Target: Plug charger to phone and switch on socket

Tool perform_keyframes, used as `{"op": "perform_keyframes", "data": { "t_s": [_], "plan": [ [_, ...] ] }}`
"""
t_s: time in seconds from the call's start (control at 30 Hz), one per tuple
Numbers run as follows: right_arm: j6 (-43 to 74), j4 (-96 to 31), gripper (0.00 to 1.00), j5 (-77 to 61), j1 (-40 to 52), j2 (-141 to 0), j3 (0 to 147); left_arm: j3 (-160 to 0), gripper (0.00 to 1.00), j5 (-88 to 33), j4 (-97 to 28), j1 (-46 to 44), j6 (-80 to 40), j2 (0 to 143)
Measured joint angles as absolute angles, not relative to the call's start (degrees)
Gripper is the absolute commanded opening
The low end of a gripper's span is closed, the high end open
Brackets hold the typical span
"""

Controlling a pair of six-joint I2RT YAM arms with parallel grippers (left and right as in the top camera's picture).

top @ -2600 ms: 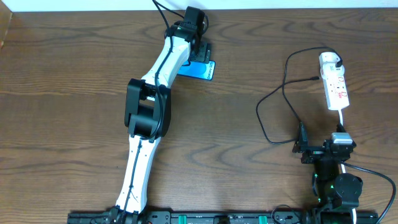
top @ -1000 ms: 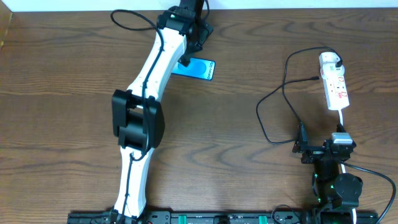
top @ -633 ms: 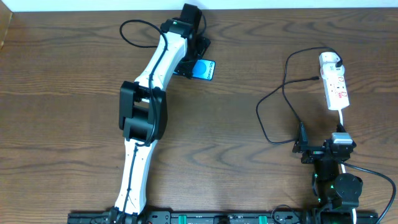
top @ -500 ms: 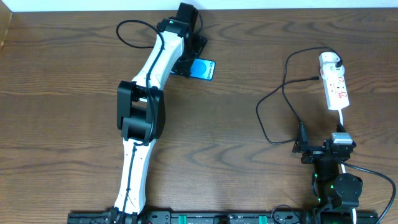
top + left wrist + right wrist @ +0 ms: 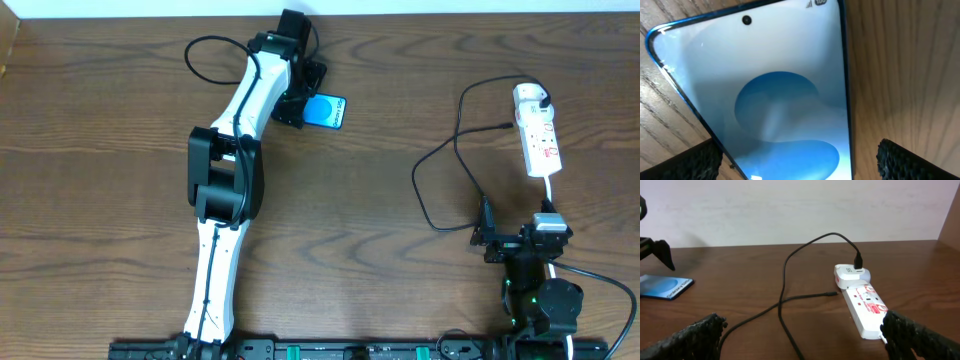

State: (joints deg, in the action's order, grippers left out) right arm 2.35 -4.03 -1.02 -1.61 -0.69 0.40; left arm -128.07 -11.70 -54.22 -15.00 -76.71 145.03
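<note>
Left gripper [image 5: 800,160] hovers over the phone [image 5: 328,111], which lies flat at the far middle of the table. Its 2 pads are apart on either side of the blue screen, likely lined up to grasp it. Right gripper [image 5: 802,340] sits near right, fingers apart, facing the socket [image 5: 540,140]. The charger [image 5: 852,274] is plugged into the socket, its loose tip lying just left of it.

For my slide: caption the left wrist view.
Open left hand straddles the slim blue-screened smartphone on the brown wooden table.
</note>
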Motion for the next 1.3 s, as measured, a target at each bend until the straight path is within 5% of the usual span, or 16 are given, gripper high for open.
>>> {"op": "perform_keyframes", "data": {
  "t_s": [0.47,1.3],
  "plan": [
    [2.3,-4.0,0.99,-1.0,-1.6,-0.7,0.4,-128.6,0.83,-11.6,-56.0,-15.0,-75.0,145.6],
    [2.3,-4.0,0.99,-1.0,-1.6,-0.7,0.4,-130.3,0.84,-8.9,-58.0,-15.5,-74.8,146.8]
  ]
}}
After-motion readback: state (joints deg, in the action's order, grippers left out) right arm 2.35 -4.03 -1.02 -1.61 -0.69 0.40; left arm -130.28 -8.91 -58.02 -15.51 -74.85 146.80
